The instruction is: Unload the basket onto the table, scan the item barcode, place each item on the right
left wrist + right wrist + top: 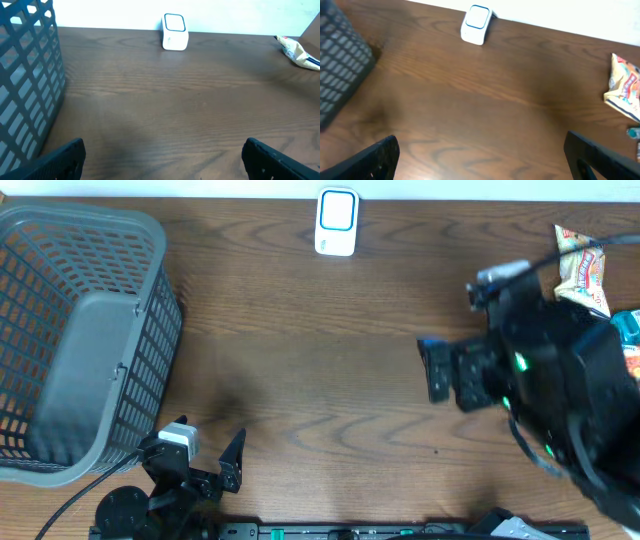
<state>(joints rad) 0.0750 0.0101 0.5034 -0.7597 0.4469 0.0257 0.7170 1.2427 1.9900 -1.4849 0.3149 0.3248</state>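
The dark wood-grain table (pixel 320 360) carried a grey plastic lattice basket (pixel 160 330) standing upright at its left edge, reaching from the far left corner most of the way to the near edge. A small white scanner (pixel 336 222) with a blue-ringed face stood at the middle of the far edge, well apart from the basket. At the right edge near the far corner lay a crinkled snack packet (pixel 582 270), with a teal-coloured packet (pixel 628 325) just beside it toward the near edge, partly hidden.
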